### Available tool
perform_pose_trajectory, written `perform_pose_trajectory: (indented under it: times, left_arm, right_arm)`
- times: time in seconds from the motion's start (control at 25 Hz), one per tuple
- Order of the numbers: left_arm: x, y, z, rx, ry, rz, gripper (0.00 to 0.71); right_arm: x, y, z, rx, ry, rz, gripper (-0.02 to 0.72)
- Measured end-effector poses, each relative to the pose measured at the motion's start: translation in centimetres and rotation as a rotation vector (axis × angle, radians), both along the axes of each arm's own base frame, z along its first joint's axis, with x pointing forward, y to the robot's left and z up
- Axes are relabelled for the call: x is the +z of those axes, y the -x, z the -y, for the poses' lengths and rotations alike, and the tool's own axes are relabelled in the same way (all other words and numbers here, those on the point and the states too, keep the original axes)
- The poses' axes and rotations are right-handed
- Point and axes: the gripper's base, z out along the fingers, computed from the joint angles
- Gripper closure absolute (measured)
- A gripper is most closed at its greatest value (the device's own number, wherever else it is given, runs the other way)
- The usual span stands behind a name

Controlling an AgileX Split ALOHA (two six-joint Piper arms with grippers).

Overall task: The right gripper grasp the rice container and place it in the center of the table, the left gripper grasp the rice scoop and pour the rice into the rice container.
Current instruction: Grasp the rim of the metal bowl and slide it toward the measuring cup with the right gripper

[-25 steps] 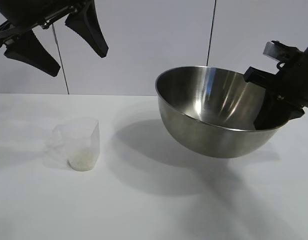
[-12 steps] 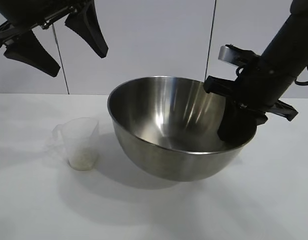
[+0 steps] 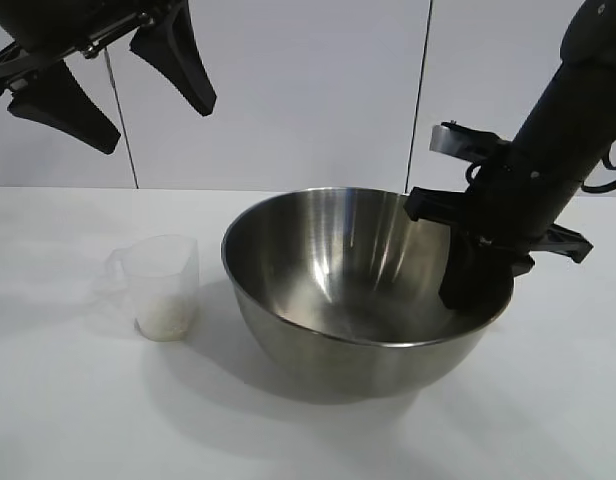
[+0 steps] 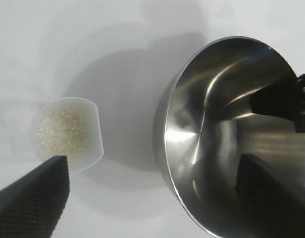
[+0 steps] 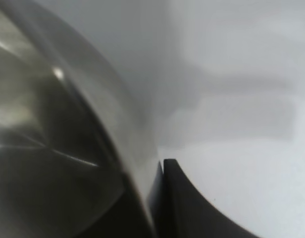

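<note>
While the black left gripper [image 3: 108, 75] hung wide open above the light, small translucent plastic rice scoop [image 3: 160, 287], best taken by its handle, the black right gripper [image 3: 475, 285] pinched the slippery, rigid steel rice container's [image 3: 358, 290] rim mid-table.

steel rice container [image 3: 328, 300] beside, not touching, rice scoop [image 3: 163, 290].

A white panelled wall [image 3: 308, 90] with dark seams.

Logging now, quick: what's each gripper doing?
Left gripper: open, empty, above the scoop.
Right gripper: shut on the bowl rim.
</note>
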Motion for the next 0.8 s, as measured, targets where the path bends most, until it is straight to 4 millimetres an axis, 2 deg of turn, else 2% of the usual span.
perform_pose_trajectory:
  times: [0.24,0.44,0.8]
  left_arm:
    - [0.0,0.0,0.0,0.0,0.0,0.0,0.053]
    - [0.0,0.0,0.0,0.0,0.0,-0.001,0.053]
    - [0.0,0.0,0.0,-0.002,-0.001,-0.003,0.053]
  right_arm:
    - [-0.2,-0.1,-0.8,0.005,-0.001,0.024,0.693]
    - [-1.5,0.2,-2.2,0.033,0.011,-0.01,0.693]
    - [-1.7,0.1,-2.1,0.034,0.039,0.004,0.693]
